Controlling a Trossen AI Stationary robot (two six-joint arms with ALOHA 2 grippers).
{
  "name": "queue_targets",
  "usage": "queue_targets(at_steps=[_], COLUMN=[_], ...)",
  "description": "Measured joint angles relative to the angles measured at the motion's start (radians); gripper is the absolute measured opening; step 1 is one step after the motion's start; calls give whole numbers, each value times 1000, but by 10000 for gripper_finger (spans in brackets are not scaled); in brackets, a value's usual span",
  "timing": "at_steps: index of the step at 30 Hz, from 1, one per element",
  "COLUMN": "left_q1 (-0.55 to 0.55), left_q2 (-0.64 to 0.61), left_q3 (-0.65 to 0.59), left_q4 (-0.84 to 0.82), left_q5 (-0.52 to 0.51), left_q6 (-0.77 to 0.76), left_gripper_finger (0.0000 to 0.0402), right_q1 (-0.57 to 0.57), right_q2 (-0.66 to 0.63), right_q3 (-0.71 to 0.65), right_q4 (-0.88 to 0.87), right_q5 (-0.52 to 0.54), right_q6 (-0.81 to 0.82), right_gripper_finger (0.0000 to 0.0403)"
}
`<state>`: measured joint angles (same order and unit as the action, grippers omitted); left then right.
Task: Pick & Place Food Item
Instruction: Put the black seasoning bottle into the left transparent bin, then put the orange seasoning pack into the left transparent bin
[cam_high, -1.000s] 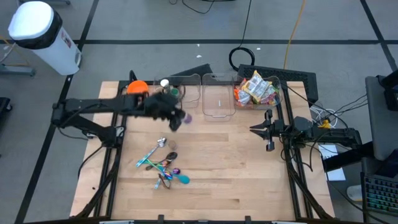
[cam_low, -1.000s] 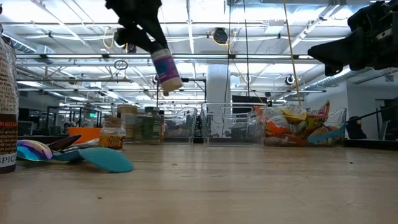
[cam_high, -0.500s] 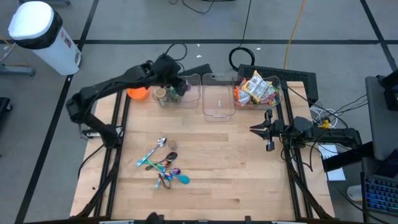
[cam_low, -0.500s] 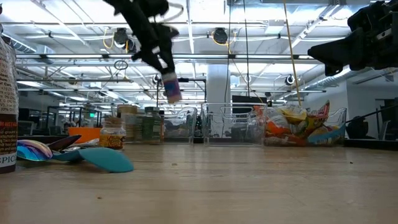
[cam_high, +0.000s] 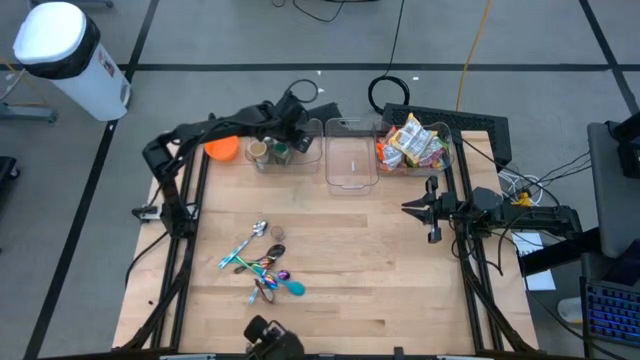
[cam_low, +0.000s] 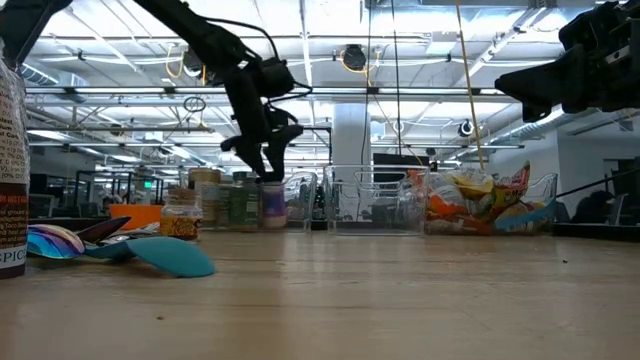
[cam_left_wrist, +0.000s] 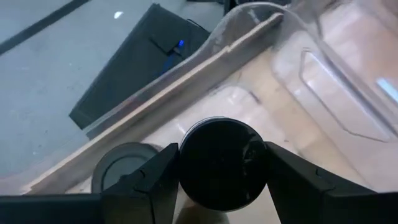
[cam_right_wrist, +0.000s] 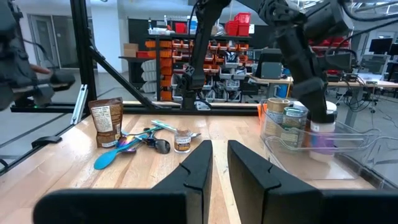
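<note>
A small jar with a black lid (cam_left_wrist: 222, 163) and a purple-and-white label (cam_low: 272, 205) stands upright inside the clear bin (cam_high: 300, 150) at the table's far left. My left gripper (cam_low: 270, 172) is shut on it from above. Two other jars (cam_high: 268, 152) stand in the same bin, on its floor. Whether the held jar's base touches the bin floor I cannot tell. My right gripper (cam_high: 428, 212) hovers shut at the table's right side, holding nothing. My left gripper pinches the jar at its top, one finger (cam_left_wrist: 163, 182) on each side of the black lid's rim (cam_left_wrist: 186, 167). The fingers slant down from the table's left and near side. The jar (cam_right_wrist: 323, 132) sits upright in the hold, low inside the bin.
An orange bowl (cam_high: 222, 148) sits left of the bin. An empty clear bin (cam_high: 350, 160) and a bin of snack packets (cam_high: 412, 142) stand along the far edge. Utensils (cam_high: 262, 265) lie mid-left. A spice jar (cam_low: 10, 170) stands beside them.
My left gripper has swung toward the table's far edge and gone down, carrying the jar. The jar hung tilted high over the table; now it stands upright, low inside the far-left bin beside the other jars.
</note>
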<state>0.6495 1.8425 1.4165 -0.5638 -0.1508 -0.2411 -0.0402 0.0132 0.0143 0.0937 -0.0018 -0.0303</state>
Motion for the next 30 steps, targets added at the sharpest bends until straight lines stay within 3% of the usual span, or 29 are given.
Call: queue_targets(at_steps=[11, 18, 22, 30], left_q1=[2, 2, 2, 0], left_q2=[29, 34, 34, -2], left_q3=[2, -2, -2, -2], left_q4=[35, 60, 64, 66], left_q5=[-14, -7, -5, -6], left_q6=[-3, 37, 52, 61], left_gripper_finger=[210, 346, 391, 367], right_q1=[0, 0, 0, 0], right_q2=[0, 0, 0, 0], right_q3=[0, 0, 0, 0], right_q4=[0, 0, 0, 0], right_q5=[0, 0, 0, 0], right_q6=[0, 0, 0, 0], right_gripper_finger=[43, 43, 43, 43])
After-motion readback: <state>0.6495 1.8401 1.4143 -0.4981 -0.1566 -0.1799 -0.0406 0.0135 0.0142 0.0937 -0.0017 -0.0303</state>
